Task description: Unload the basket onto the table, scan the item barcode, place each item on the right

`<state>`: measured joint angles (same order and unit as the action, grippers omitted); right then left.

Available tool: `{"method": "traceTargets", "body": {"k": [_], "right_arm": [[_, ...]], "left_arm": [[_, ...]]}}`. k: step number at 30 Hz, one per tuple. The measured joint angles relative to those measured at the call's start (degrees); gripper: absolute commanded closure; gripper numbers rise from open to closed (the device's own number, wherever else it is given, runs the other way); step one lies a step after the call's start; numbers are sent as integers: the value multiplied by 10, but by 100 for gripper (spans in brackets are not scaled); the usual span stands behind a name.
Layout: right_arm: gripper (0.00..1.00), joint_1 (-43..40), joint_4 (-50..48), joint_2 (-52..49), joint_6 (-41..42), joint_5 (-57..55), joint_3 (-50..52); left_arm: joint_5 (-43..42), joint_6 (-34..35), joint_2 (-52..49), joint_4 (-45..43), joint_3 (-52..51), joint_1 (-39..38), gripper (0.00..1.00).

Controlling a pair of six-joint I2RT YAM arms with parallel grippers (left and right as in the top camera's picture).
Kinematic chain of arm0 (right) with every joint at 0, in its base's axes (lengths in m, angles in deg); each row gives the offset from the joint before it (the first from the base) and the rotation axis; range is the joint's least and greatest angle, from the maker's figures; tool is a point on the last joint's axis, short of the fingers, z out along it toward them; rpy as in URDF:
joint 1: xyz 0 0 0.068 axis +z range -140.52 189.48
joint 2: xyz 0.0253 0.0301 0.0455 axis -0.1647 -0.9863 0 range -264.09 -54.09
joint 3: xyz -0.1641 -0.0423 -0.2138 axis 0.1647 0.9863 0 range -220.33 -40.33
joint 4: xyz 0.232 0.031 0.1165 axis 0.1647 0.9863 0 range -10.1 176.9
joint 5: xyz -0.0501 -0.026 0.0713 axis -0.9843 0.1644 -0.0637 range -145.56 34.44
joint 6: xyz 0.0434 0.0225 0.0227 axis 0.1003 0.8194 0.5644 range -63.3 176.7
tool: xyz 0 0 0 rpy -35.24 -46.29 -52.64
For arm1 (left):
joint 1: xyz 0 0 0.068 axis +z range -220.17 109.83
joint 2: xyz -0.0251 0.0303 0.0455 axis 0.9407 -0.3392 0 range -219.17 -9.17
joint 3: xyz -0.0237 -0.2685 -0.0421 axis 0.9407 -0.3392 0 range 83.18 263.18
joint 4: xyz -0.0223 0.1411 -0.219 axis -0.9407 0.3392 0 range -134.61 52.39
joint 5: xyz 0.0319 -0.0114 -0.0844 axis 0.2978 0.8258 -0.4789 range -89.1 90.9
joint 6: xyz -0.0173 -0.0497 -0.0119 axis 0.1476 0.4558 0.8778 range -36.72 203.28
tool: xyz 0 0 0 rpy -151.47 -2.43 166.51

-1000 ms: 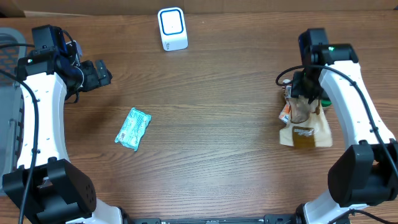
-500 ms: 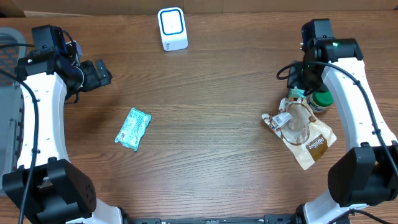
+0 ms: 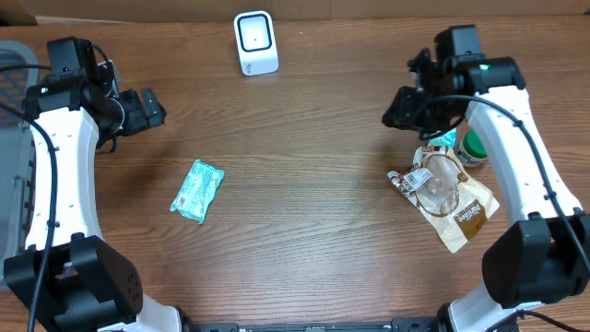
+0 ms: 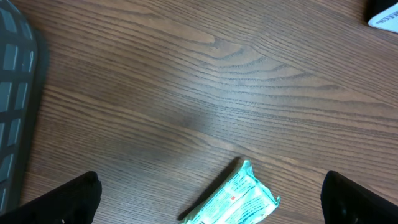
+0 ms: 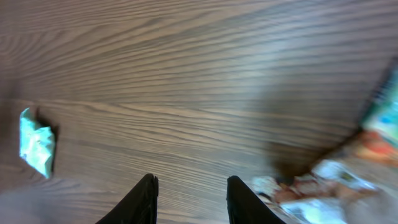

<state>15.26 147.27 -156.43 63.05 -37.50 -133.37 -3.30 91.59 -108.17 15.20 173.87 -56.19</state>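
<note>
The right gripper is hovering over bare table at 2 o'clock, its fingers standing a narrow gap apart and holding nothing. A second ago it was sitting down on the pile at 3 o'clock; now it is lifted off and swung out toward 10 o'clock of that pile. The brown pouch is lying slanted, its long end pointing to 4 o'clock, where a second ago it was lying square to the table edge; it is keeping the slant it had half a second ago. The pouch's clear window is facing up, and the green can is standing just beside it at 12 o'clock. The left gripper is hanging at 10 o'clock, fingers spread wide and empty, unmoved. The teal packet is lying at 8 o'clock, well apart from both grippers, and the scanner is standing at 12 o'clock; neither is shifting. The grey basket is sitting at the 9 o'clock edge
</note>
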Motion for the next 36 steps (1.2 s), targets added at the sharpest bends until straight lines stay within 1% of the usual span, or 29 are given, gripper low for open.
{"method": "traceTargets", "body": {"k": [5, 7, 15, 20, 27, 32, 33, 34, 35, 36], "right_arm": [[66, 18, -40, -1, 22, 17, 29], [60, 17, -51, -1, 33, 18, 41], [56, 18, -84, -1, 51, 0, 80], [55, 17, -96, -1, 54, -7, 95], [55, 17, -97, -1, 55, -9, 96], [55, 18, -97, -1, 54, -9, 96], [55, 17, -97, -1, 54, -9, 96], [55, 18, -97, -1, 54, -9, 96], [55, 17, -97, -1, 55, -9, 96], [55, 17, -97, -1, 55, -10, 96]], "left_arm": [[0, 0, 0, 0, 0, 0, 1], [0, 0, 0, 0, 0, 0, 0], [0, 0, 0, 0, 0, 0, 0], [0, 0, 0, 0, 0, 0, 1], [-3, 3, 0, -24, 0, 0, 0], [-50, 27, 0, 7, 0, 0, 0], [-58, 30, 0, 9, 0, 0, 11], [-65, 34, 0, 11, 0, 0, 31], [-71, 36, 0, 16, 0, 0, 48], [-75, 34, 0, 20, 0, 0, 62]]}}
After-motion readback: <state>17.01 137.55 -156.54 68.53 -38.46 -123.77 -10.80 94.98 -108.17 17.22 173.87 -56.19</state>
